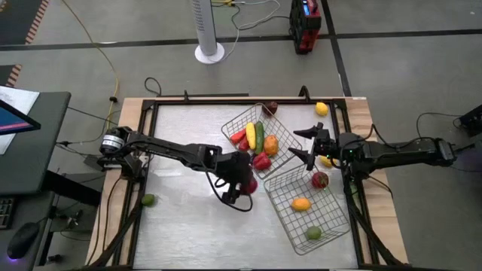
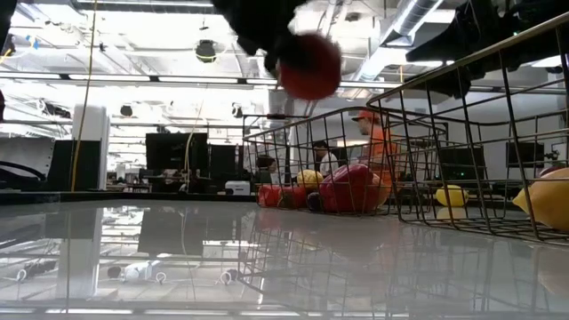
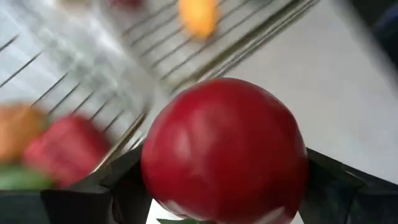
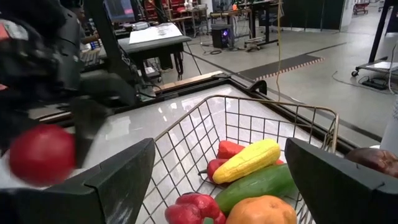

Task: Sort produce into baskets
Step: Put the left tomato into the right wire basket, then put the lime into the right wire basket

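Filling the left wrist view, a round glossy red fruit [image 3: 224,149] sits clenched in the left claw [image 1: 242,183], lifted clear of the counter [image 1: 181,218], likely for carrying to the wire-mesh basket [image 1: 335,218] just beside it. Right claw [image 1: 307,147] hangs released above the other basket [image 1: 233,124].

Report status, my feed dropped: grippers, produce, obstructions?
Left gripper holds red fruit aloft between baskets. Right gripper open, empty, near upper basket. Nothing blocking.
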